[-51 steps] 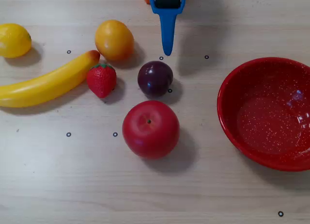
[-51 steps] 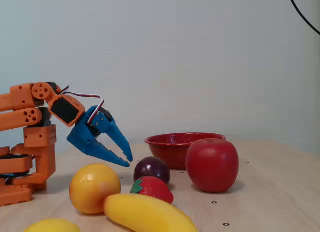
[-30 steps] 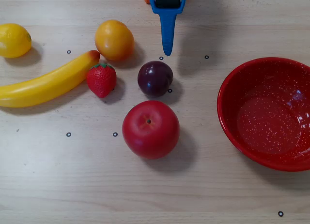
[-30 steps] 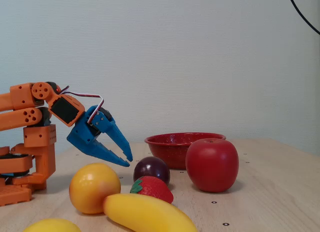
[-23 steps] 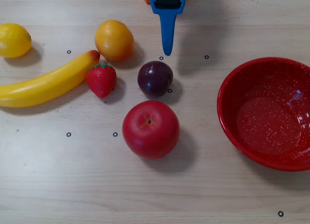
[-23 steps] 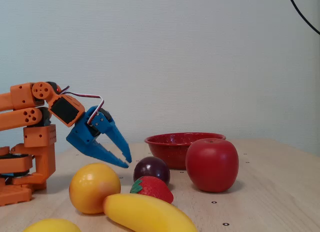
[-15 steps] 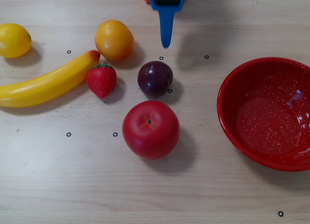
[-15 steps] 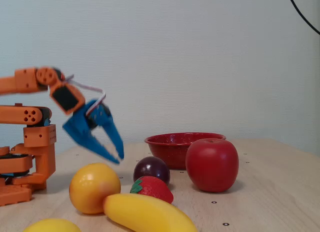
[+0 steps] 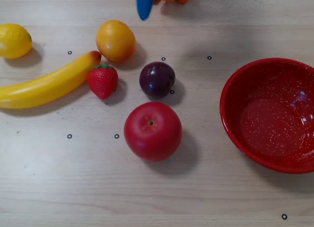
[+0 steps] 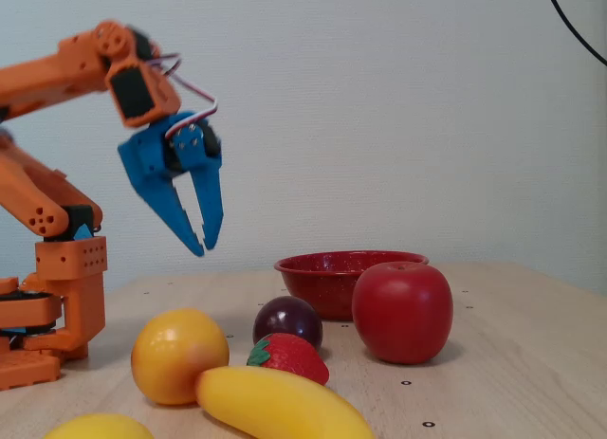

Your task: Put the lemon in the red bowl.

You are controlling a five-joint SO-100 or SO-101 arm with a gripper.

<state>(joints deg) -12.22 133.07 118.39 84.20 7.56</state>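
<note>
While the hand (image 10: 203, 246) hangs high above the worktop (image 9: 157, 197), empty and slightly parted, the lemon (image 9: 14, 40) sits far from the bowl (image 9: 269, 114); no writing is readable.

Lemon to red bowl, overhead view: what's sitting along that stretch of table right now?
In the overhead view, between the lemon and the red bowl lie the orange fruit, banana, strawberry, plum and apple.
</note>
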